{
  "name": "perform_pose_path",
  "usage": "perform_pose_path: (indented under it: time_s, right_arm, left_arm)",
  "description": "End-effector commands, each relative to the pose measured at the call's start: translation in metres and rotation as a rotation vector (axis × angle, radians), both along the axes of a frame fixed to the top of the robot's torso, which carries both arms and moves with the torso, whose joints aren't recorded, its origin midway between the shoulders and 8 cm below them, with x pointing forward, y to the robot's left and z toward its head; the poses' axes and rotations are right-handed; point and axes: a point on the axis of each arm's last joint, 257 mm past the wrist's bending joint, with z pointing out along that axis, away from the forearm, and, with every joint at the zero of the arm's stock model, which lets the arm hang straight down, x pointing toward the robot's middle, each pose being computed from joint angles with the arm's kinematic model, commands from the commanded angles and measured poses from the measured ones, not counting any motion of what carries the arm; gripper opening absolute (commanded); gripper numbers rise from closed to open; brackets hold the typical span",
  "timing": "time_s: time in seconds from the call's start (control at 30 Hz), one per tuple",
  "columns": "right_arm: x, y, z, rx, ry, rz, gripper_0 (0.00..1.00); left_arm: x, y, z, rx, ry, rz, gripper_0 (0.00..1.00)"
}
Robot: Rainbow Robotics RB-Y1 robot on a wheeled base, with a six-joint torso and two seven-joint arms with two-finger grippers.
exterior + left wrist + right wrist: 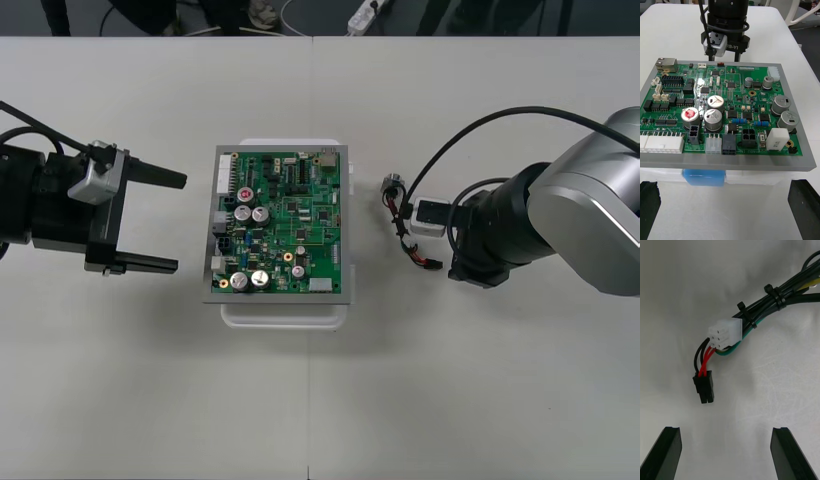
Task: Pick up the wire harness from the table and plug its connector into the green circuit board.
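The green circuit board [280, 222] rests on its white base [285, 312] at the table's middle. Right of it the wire harness [403, 222] lies flat on the table, round metal socket [391, 185] at the far end and small black plug [432, 264] at the near end. In the right wrist view the black plug [703, 386] on red and black wires lies beside a white connector [725, 333], just ahead of my right gripper [726, 453], which hangs open above the table. My left gripper [170, 222] stands open just left of the board.
From the left wrist, the board [722, 108] fills the space ahead of my left gripper [726, 210], with the right gripper [724, 56] beyond its far edge. Bare table lies in front of and behind the board.
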Motion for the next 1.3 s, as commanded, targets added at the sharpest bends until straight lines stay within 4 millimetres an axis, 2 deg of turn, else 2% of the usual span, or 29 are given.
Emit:
perform_pose_path:
  time_s: [0.03, 0.2, 0.47, 0.83, 1.3]
  right_arm:
    - [0.004, 0.023, 0.009, 0.03, -0.02, 0.007, 0.69]
    - [0.001, 0.037, 0.003, 0.031, -0.017, 0.027, 0.69]
    - [-0.002, 0.037, -0.003, 0.024, -0.002, 0.027, 0.69]
    - [0.0, 0.032, -0.009, 0.011, 0.005, 0.014, 0.69]
    - [0.0, 0.029, -0.018, -0.003, 0.023, 0.0, 0.69]
  left_arm:
    - [-0.01, 0.007, -0.004, 0.042, 0.008, -0.037, 1.0]
    - [-0.006, 0.012, 0.008, 0.063, -0.004, -0.031, 1.0]
    - [-0.001, 0.002, 0.036, 0.046, -0.022, -0.043, 1.0]
    - [-0.015, -0.035, 0.053, 0.014, 0.107, -0.093, 1.0]
    - [-0.022, -0.072, 0.067, 0.058, 0.106, -0.177, 1.0]
